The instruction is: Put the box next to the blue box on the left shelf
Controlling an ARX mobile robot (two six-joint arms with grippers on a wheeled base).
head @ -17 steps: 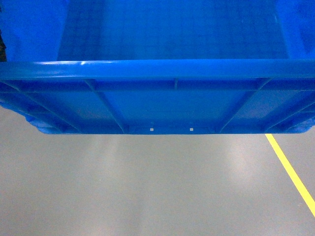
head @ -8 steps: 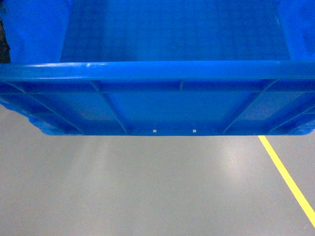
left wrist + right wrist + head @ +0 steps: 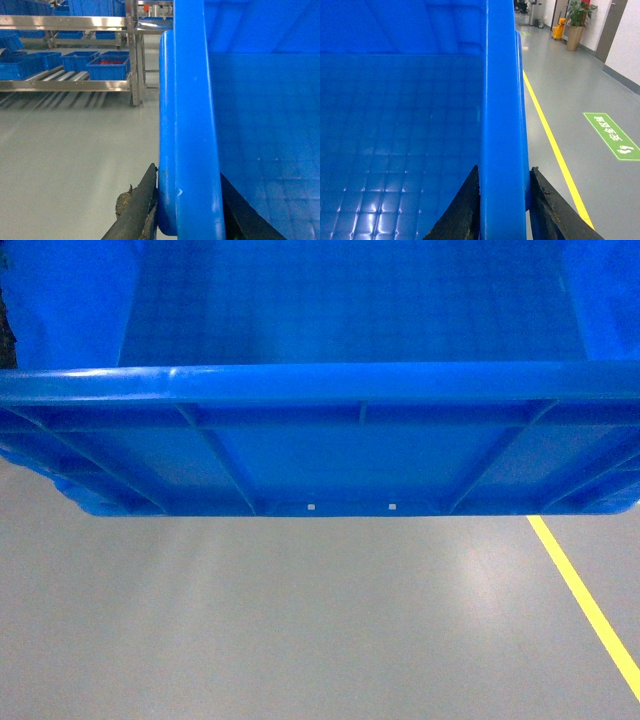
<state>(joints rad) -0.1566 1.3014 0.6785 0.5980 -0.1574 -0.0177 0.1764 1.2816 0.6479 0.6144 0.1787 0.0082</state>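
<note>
Head view: the box (image 3: 320, 400), a ribbed, glossy blue plastic crate, is carried above grey floor (image 3: 300, 620), beside a yellow line (image 3: 585, 595).

Left wrist view: left tool (image 3: 187, 210) clamps the rolled rim; the left shelf (image 3: 70, 80), with roller rails, lies well beyond. Transport step; approach needed.

Right wrist view: right tool (image 3: 502, 210) pinches the opposite rim.

The box (image 3: 320, 430) hung above the floor (image 3: 300, 620), a tool on each side rim; the left shelf (image 3: 65, 82) with crates (image 3: 107, 67) stood far left.
</note>
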